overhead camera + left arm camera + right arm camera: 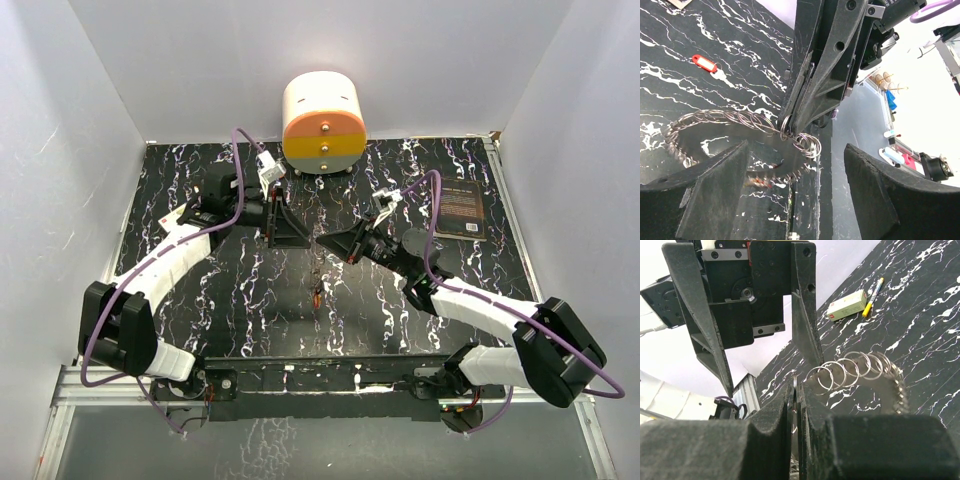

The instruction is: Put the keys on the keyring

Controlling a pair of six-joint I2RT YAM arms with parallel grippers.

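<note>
Table (200, 300) black marbled, white walls (60, 150) on three sides, open room mid-table | left gripper (796, 146) jaws wide apart, gripping nothing | right gripper (796, 390) pinched tight on keyring (730, 130) rim, ring between both grippers | ring's near edge hidden behind left fingers (715, 195) | red-tagged key (706, 63) on table, well apart from ring

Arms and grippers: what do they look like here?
Both alike: the left arm and right arm have white link shells between bulky black joints, with a purple cable looping along each. The left gripper and right gripper are matte black with flat wedge-shaped fingers.
</note>
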